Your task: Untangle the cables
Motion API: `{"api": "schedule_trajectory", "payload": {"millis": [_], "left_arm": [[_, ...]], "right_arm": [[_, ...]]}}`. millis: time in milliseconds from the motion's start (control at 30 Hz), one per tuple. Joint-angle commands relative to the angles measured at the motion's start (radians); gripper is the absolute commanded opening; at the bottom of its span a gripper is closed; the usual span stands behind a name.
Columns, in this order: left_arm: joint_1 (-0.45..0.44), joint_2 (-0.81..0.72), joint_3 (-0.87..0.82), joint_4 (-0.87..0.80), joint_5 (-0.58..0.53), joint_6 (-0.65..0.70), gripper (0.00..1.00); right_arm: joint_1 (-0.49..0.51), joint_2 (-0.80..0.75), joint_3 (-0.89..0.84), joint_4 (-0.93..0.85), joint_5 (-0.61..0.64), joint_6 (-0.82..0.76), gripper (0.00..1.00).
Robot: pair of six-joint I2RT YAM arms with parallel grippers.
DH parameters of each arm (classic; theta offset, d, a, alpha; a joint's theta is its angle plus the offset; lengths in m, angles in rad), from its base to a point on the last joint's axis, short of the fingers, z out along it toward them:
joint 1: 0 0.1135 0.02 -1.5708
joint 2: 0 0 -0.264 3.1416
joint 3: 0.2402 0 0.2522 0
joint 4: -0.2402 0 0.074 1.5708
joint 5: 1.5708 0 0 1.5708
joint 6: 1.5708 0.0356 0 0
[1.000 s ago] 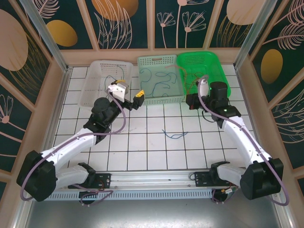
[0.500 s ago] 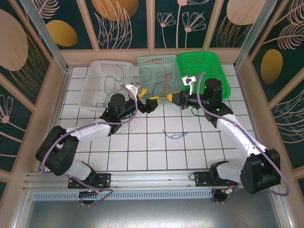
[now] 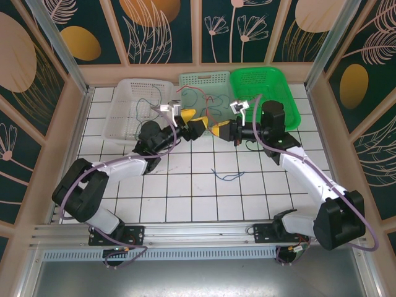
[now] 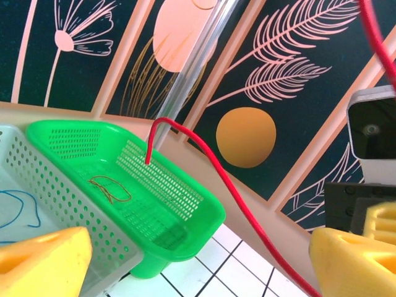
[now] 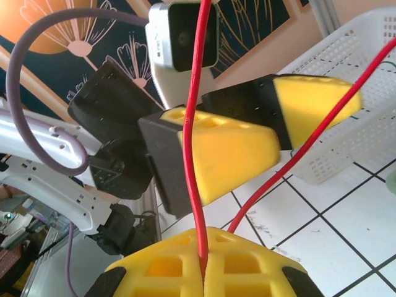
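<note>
While the red cable (image 5: 197,93) is pinched between the yellow pads of the right tool (image 5: 204,272), it rises taut from that grip and a second length of it slants away toward the white basket (image 5: 346,124). From the left wrist, the same strand (image 4: 235,192) arcs down between the two spread yellow fingers of the left tool (image 4: 198,260), which stands open and holds nothing; whether the strand brushes the finger (image 4: 352,260) on the right of that view is hard to tell. Seen from above, both tools meet just in front of the pale green basket (image 3: 207,78), the left tool (image 3: 193,120) just beside the right tool (image 3: 218,130). A second ago they were well apart, the right one by the green basket (image 3: 278,80) and the left one by the white basket; half a second ago they had closed in, and the left jaws have since narrowed a little. A blue cable (image 3: 226,176) lies loose on the tiled tabletop (image 3: 185,192), where it lay before, and a brownish strand (image 4: 108,189) sits in the green basket.
</note>
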Motion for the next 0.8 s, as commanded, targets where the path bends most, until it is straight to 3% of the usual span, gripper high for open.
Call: {"api": "schedule_trajectory", "payload": {"millis": [0,133,233,400,500,700,767], "left_arm": [[0.005,0.026,0.057,0.07,0.039,-0.035,0.87],[0.015,0.07,0.1,0.057,0.051,-0.047,0.81],[0.019,0.099,0.106,0.128,0.086,-0.087,0.69],[0.019,0.116,0.092,0.226,0.11,-0.123,0.24],[0.019,0.103,0.046,0.299,0.087,-0.14,0.07],[0.015,0.091,-0.03,0.38,0.049,-0.164,0.03],[0.01,0.104,-0.031,0.404,0.049,-0.178,0.03]], "right_arm": [[0.016,0.002,0.046,-0.028,-0.046,-0.054,0.0],[0.02,-0.007,0.046,-0.027,-0.058,-0.056,0.0],[0.02,-0.011,0.046,-0.039,-0.038,-0.06,0.0],[0.007,-0.028,0.017,0.035,0.01,-0.01,0.0],[-0.021,-0.05,-0.013,0.114,0.096,0.059,0.0],[-0.117,-0.116,-0.117,0.374,0.357,0.331,0.0],[-0.114,-0.1,-0.128,0.498,0.321,0.392,0.0]]}}
